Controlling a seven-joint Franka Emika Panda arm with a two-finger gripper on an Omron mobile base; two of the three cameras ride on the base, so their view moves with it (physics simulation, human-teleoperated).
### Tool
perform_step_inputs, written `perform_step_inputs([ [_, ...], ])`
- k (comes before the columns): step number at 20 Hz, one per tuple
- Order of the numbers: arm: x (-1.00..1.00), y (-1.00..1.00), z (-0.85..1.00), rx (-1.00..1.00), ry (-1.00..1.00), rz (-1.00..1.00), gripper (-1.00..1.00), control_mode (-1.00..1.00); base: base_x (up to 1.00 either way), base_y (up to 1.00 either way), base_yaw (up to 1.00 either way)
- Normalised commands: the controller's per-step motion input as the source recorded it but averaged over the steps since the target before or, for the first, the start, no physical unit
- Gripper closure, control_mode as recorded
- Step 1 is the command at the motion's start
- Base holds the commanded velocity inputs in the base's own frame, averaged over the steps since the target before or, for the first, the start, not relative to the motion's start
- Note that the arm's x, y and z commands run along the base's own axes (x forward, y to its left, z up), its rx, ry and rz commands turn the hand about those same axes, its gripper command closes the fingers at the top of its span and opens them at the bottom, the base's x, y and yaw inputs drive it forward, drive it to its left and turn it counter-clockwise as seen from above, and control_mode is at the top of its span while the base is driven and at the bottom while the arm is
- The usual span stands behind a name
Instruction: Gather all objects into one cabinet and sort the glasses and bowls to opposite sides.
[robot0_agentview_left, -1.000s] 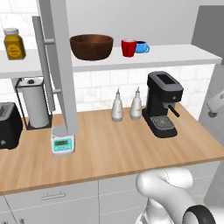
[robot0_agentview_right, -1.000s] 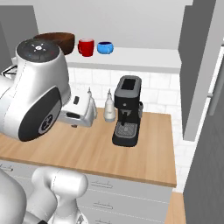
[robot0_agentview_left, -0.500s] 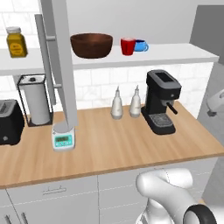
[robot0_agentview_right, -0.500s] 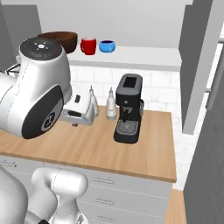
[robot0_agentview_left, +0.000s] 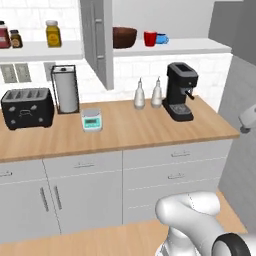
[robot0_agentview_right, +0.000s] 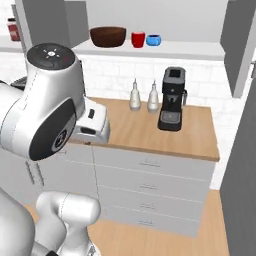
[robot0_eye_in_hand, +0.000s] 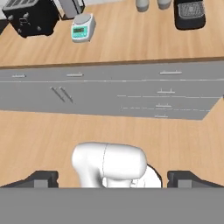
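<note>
**Item 1, nearest: end effector** (robot0_eye_in_hand: 113, 180). Lower edge of the hand view; the dark finger tips are standing as far apart as they go and are gripping nothing. It is looking down at pale wood floor and flat grey drawer fronts.

**Change noted.** Both base views are showing more floor and cupboard front than a second ago. The whole picture has shifted, so the base is backing away; the things themselves are keeping their places. Judged: a repositioning drive, with no gathering step under way.

**Item 2: surface** (robot0_agentview_left: 125, 131). Matte wood-grain top, frame centre, carrying a boxy black toaster (robot0_agentview_left: 27, 107), a small teal scale (robot0_agentview_left: 92, 120) and a black coffee machine (robot0_agentview_left: 180, 91).

**Item 3: cabinet door** (robot0_agentview_left: 97, 37). Tall grey slab, upper centre, hanging open.

**Item 4: white shelf** (robot0_agentview_left: 190, 46), upper right of the door. It is bearing the brown bowl (robot0_agentview_left: 124, 37), wide, round and wood-like, then the glossy red mug (robot0_agentview_left: 150, 38) beside the small blue cup (robot0_agentview_left: 161, 38).

**Item 5: yellow jar** (robot0_agentview_left: 53, 33). Upper left, pale-lidded, sitting on the door's far side, well apart from the rest and still to be gathered.
</note>
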Motion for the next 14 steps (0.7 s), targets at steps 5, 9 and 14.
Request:
perform_step_inputs([
  [5, 0.00, 0.00, 0.00, 0.00, 0.00, 0.00, -1.00, 1.00, -0.86, 1.00, 0.00],
  [9, 0.00, 0.00, 0.00, 0.00, 0.00, 0.00, -1.00, 1.00, -0.51, 1.00, 0.00],
  [14, 0.00, 0.00, 0.00, 0.00, 0.00, 0.00, -1.00, 1.00, -0.05, 1.00, 0.00],
])
